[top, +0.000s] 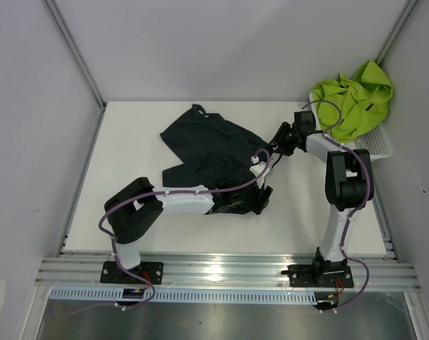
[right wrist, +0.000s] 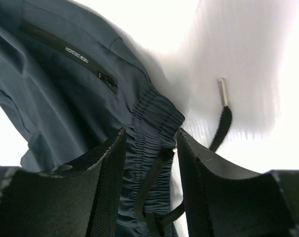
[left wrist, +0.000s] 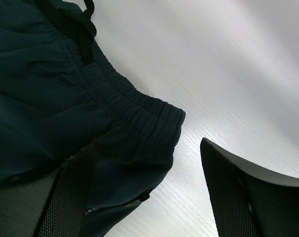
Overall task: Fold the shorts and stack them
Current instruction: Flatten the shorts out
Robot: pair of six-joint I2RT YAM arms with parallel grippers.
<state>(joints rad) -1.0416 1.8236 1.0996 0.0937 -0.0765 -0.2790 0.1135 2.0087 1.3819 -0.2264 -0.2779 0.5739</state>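
- The bench [top: 129, 149] is a flat white surface with two arms bolted at its near edge.
- One pair of navy shorts [top: 203, 145] lies rumpled in the middle of the bench. The cloth is thin, smooth and matte, and its long axis runs from far left to near right. The gathered elastic waistband [right wrist: 154, 111] is at the right end.
- The left pincer [left wrist: 144, 145] is low over the near corner of the waistband. Its two black ribbed fingers [left wrist: 228, 192] are spread wide and have hold of nothing. One finger is over cloth and the other over bare bench.
- The right pincer [right wrist: 150, 138] is half closed and is still closing on the bunched waistband between its two pads.
- One flat black drawcord [right wrist: 221, 128] with a metal tip [right wrist: 222, 92] trails onto the bench beside the right pincer.
- One pair of lime green shorts [top: 352, 95] is heaped in soft folds at the far right corner. It spills over the single white mesh basket [top: 379, 145], and I cannot tell which way it points.
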